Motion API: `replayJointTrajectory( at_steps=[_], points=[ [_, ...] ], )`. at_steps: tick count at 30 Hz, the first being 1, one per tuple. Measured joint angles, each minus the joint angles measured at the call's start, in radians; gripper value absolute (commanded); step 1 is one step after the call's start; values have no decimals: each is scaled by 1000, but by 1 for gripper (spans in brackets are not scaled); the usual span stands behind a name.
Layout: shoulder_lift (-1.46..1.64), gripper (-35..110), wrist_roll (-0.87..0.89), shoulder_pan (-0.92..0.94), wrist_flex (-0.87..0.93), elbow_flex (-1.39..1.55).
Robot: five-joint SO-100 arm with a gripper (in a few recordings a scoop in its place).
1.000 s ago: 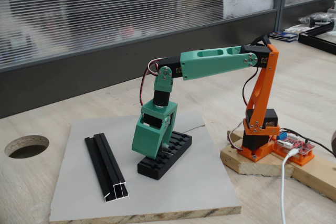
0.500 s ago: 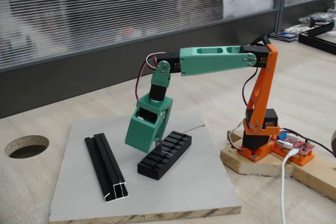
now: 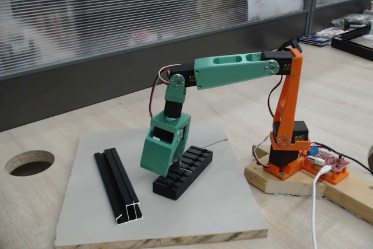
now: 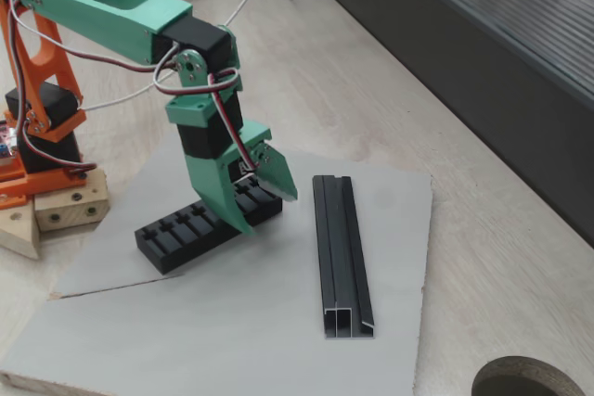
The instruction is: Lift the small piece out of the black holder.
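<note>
A grey board (image 4: 390, 229) is lying on the wooden worktop (image 3: 35, 202) (blinds behind); the claw (image 4: 264, 203), fingers parted, is hanging over the black holder (image 4: 172, 234).

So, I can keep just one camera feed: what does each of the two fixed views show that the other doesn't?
One fixed view gives the whole arm side-on, down to its orange base on the wooden block with the red circuit board. The other looks into the fingers: they are spread apart, tips at the slotted end of the black holder. Both fixed views share the holder, the black channel rail and the grey board. The small piece is too small to make out in either.
</note>
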Motion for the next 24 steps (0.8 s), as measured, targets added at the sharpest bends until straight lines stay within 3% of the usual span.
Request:
replayJointTrajectory(
  at_steps=[24],
  points=[
    [37, 52, -5, 2, 0, -3]
  ],
)
